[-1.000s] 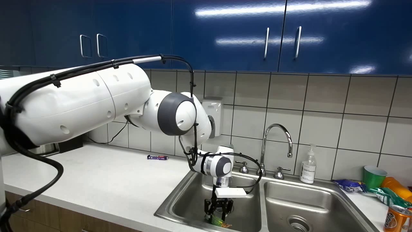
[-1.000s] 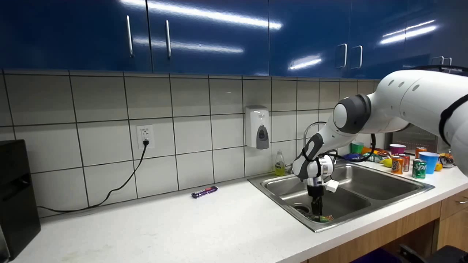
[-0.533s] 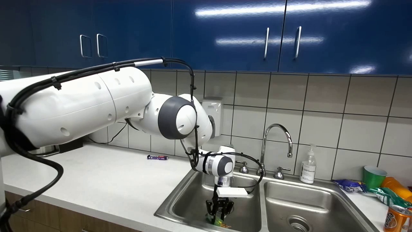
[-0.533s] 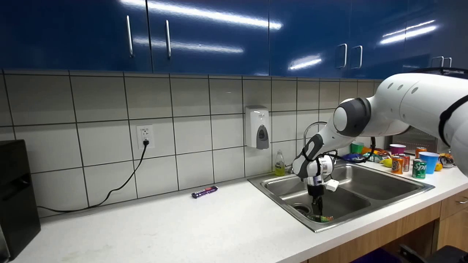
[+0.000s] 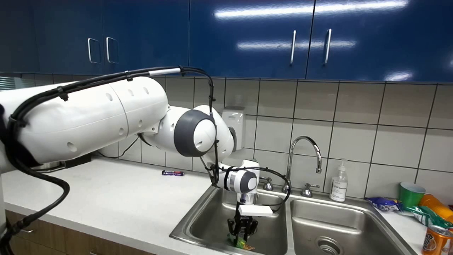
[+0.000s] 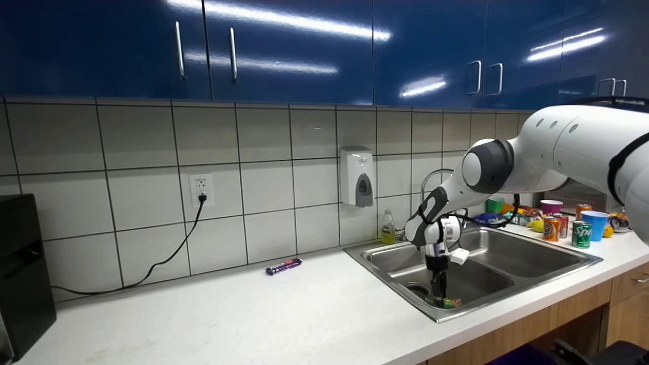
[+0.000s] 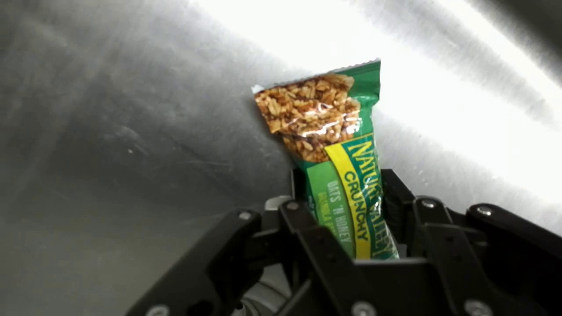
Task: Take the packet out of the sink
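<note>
The packet (image 7: 340,195) is a green granola bar wrapper with a yellow band and a picture of oats. In the wrist view its middle is squeezed between both fingers of my gripper (image 7: 344,188), and its oat-printed end sticks out past them. Both exterior views place the packet (image 5: 241,243) low in the near-left basin of the steel sink (image 5: 291,226). The gripper (image 6: 439,299) reaches straight down into that basin and hides part of the packet (image 6: 451,303). The packet's lower end is covered by the gripper body in the wrist view.
A chrome faucet (image 5: 304,140) rises behind the sink, beside a pump bottle (image 5: 339,184). The front wall of the basin is close to the gripper. A purple wrapper (image 6: 284,266) lies on the white counter (image 6: 228,314). Cans and cups stand beyond the sink.
The gripper's fingers have come together on the packet. The arm's elbow and forearm have sunk a little, and the gripper has shifted slightly, while the packet stays in about the same spot.
</note>
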Tool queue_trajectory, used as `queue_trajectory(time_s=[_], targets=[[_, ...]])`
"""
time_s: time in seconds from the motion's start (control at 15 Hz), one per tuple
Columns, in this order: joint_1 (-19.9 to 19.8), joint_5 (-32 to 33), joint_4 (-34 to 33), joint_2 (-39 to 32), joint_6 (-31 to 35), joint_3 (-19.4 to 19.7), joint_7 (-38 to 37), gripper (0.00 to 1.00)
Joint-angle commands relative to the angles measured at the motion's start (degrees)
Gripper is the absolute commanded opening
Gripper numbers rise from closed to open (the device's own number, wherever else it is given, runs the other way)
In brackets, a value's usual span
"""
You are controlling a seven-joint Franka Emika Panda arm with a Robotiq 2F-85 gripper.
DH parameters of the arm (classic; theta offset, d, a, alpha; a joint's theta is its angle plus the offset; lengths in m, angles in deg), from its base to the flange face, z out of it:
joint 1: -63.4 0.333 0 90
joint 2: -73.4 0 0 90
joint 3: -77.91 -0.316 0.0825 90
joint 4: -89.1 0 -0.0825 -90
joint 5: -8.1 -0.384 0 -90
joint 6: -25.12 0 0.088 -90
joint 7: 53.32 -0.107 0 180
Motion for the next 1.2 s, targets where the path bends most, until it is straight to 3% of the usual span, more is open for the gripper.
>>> queue_trajectory(time_s=[0.0,0.4,1.13], targets=[[0.3,-0.5,-3.0,-0.8,-1.5,0.2,-1.8,0.19],[1.2,-0.3,-2.8,0.7,-0.7,0.5,-5.2,0.19],[2.4,-0.3,0.1,4.2,1.0,1.7,-18.1,0.19]])
